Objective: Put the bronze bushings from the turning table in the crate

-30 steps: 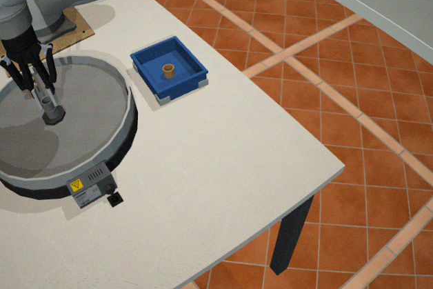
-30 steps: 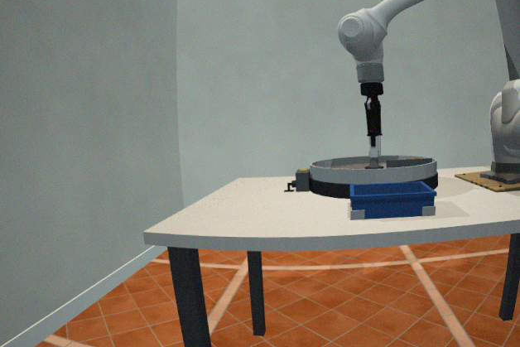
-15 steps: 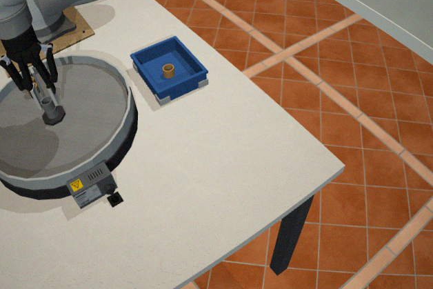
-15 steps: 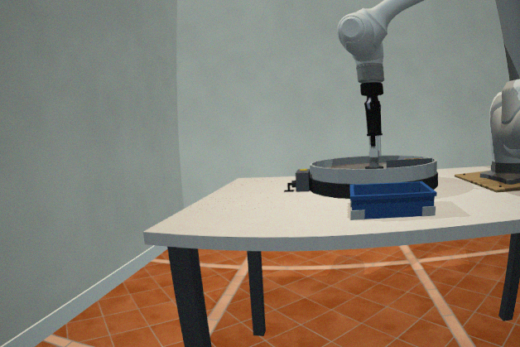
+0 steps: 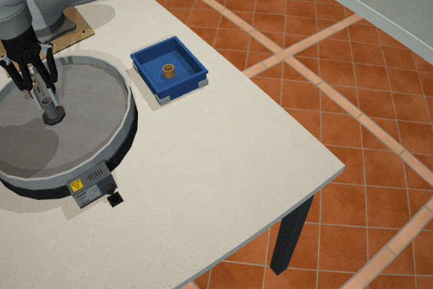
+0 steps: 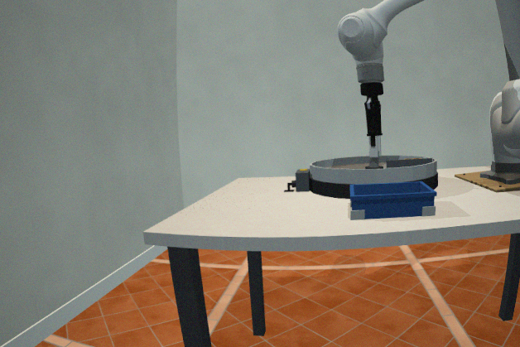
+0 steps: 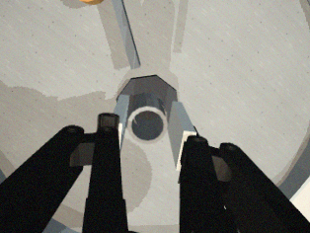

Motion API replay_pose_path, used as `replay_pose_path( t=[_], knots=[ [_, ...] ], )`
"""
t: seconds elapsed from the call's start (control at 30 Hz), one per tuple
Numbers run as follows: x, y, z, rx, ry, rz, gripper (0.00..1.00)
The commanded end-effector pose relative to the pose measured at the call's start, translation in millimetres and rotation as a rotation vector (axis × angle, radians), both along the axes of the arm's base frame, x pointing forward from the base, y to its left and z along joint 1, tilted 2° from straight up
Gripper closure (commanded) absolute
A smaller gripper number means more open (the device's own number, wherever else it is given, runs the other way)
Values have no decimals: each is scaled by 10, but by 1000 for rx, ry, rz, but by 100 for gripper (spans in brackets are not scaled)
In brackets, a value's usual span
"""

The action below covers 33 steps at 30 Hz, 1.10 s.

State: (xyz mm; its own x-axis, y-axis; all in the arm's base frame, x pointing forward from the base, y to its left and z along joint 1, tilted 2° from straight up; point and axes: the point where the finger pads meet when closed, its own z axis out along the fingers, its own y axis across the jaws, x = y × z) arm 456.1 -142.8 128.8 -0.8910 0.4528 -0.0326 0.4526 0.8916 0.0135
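A grey steel bushing (image 5: pixel 48 104) with a hex flange stands on the round turning table (image 5: pixel 69 127), at about its middle. My gripper (image 5: pixel 38 94) points straight down over it. In the wrist view the fingers flank the steel bushing (image 7: pixel 147 123) closely, with a thin gap at the right pad, so they are slightly open. One bronze bushing (image 5: pixel 168 69) stands in the blue crate (image 5: pixel 169 67).
The crate (image 6: pixel 392 199) stands on the white table right of the turning table (image 6: pixel 373 168), which has a raised rim. A grey control box (image 5: pixel 92 184) sits on its front side. The robot's base stands on a wooden plate (image 5: pixel 75 30) at the back.
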Motion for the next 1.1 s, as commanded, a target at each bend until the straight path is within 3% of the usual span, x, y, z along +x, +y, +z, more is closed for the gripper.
replay_pose_path(
  t=[0.0,0.33,0.7,1.07],
  knots=[
    [0,0,1,0,0,0,76],
    [-1,0,19,0,0,0,76],
    [-15,2,431,0,0,0,76],
    [-16,2,450,0,0,0,76]
  ],
)
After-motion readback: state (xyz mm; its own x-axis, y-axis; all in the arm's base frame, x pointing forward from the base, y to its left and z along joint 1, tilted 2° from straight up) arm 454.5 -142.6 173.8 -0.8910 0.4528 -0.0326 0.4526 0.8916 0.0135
